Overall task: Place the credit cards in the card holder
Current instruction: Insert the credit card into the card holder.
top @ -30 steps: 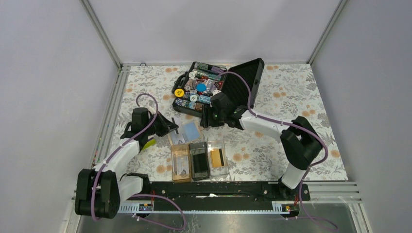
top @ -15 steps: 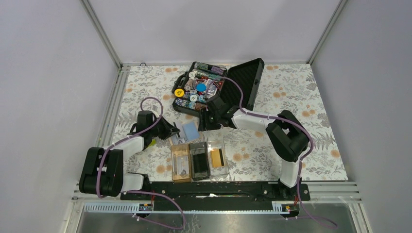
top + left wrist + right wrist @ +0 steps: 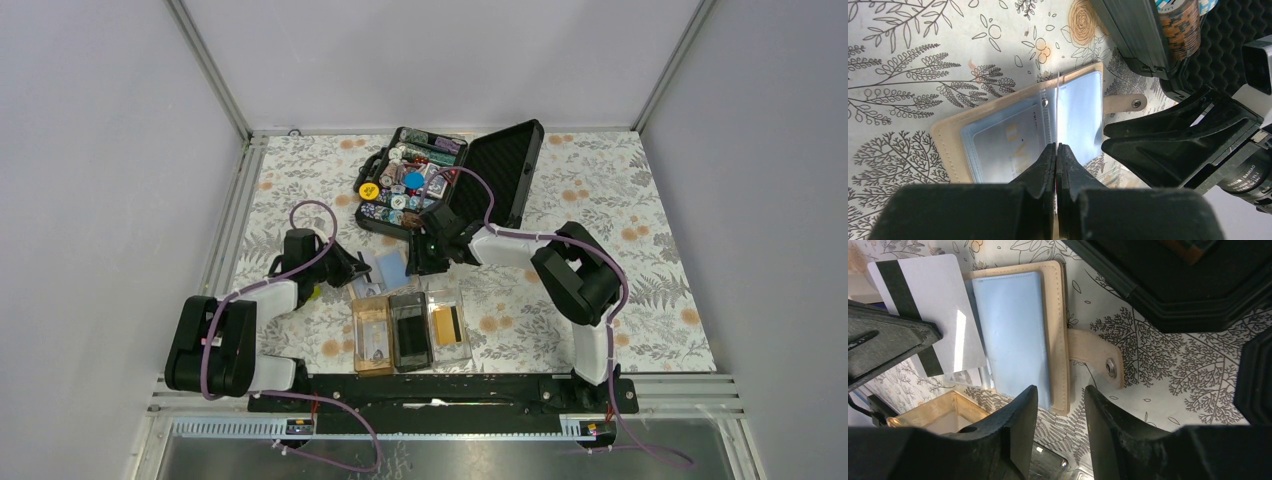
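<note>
One gold-orange plastic card (image 3: pixel 447 323) sits in clear acrylic three-bay tray (image 3: pixel 455 352); left gripper (image 3: pixel 1056 147) clenches pale striped card (image 3: pixel 948 315), unplaced; right gripper (image 3: pixel 1060 392) gapes.

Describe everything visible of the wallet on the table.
The wallet is beige, leather-like, stitched at the edges, lying open and flat on the floral cloth. It shows a pale blue panel and clear sleeves; a strap with a metal snap sticks out one side. The left claw holds a striped card on edge over it; the open right claw hovers above.
</note>
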Available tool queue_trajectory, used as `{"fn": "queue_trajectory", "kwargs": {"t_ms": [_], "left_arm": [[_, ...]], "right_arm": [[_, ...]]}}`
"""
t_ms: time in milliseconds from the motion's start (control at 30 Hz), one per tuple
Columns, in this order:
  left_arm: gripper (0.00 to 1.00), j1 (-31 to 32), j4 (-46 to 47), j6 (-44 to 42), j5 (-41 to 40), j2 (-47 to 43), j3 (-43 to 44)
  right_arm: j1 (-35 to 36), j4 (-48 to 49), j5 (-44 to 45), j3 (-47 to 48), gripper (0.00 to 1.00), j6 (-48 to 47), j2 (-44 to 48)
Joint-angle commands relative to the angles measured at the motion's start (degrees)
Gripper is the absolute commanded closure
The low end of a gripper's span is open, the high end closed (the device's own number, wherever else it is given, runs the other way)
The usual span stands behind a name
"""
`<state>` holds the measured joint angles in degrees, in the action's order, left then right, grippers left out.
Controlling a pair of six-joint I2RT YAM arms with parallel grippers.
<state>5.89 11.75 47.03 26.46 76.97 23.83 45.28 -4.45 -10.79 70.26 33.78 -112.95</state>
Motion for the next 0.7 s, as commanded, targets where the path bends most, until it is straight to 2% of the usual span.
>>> {"fn": "queue_trajectory", "kwargs": {"t_ms": [0,433,500,667], "left_arm": [[1.00,-0.18,3.78,0.00,-0.75,0.75,-0.57],[1.00,-0.18,7.55,1.17,1.36,3.44,-1.29],[1.00,-0.18,7.59,1.35,1.74,3.24,-1.38],[1.00,-0.18,7.26,1.66,1.76,1.50,-1.75]], "right_arm": [[0.47,0.98,-1.17,2.50,0.54,1.32,-0.74],[0.69,1.27,-1.58,2.78,0.62,3.41,-2.44],[0.68,1.26,-1.25,2.78,0.66,3.68,-2.64],[0.73,-0.58,0.17,3.55,0.81,4.02,-3.24]]}}
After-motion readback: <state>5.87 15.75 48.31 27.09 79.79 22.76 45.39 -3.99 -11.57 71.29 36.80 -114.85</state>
